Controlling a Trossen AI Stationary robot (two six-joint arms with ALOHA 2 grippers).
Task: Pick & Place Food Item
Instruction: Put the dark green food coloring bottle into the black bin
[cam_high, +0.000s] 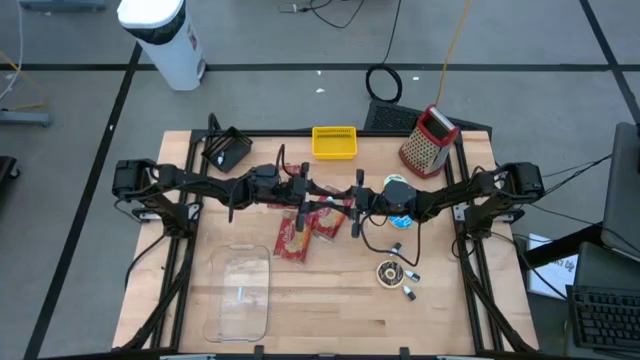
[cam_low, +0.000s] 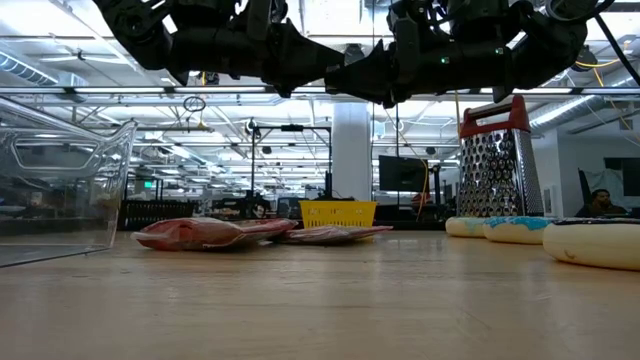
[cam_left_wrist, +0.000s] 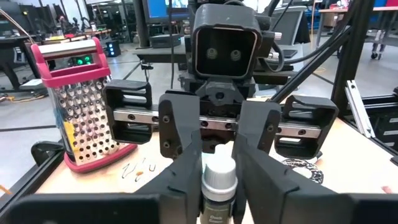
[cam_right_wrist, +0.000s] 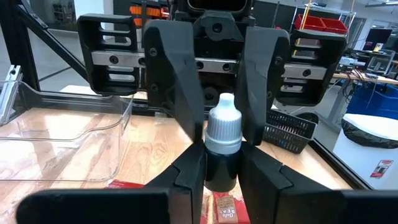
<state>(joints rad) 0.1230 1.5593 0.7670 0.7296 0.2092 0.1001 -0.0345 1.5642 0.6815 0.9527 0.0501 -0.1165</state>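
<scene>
We see left claw (cam_left_wrist: 219, 180) and right claw (cam_right_wrist: 222, 171) both clamped on the bottle (cam_right_wrist: 222, 149) above table (cam_high: 330, 290) centre.

left end effector (cam_high: 318, 193), right end effector (cam_high: 345, 205), fingertips meeting mid-table

The desk (cam_high: 330, 290) is seen from straight overhead in the high view, whole. It is viewed level from its surface in the low view, facing the room. Each wrist view is aimed closely at the other arm; the grater (cam_left_wrist: 78, 102) is shared with both fixed views.
</scene>
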